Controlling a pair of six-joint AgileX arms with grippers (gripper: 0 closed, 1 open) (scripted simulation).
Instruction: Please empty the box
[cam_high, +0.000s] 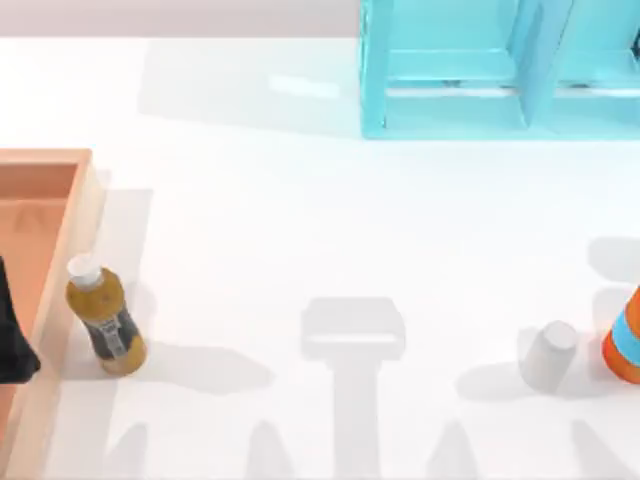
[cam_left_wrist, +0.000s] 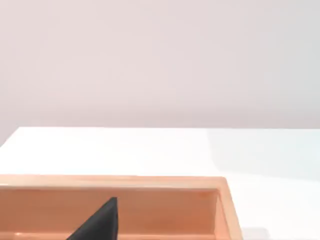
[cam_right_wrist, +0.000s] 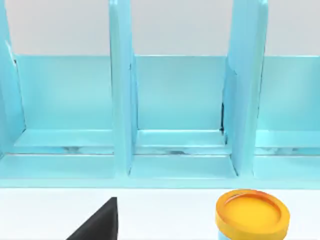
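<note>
Top view: large shallow orange-brown wooden box (cam_high: 40, 215) at the table's left edge, a yellow-brown bottle (cam_high: 105, 318) standing outside its right wall, seemingly emptied out; left gripper (cam_high: 12, 335) over the box, grip indiscernible.

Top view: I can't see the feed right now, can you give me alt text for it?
A mustard-yellow bottle with a white cap stands on the white table just outside the large orange-brown wooden box at the left edge. A turquoise shelf unit stands at the far side, and a small grey cylinder sits beside an orange-and-blue container at the right.
</note>
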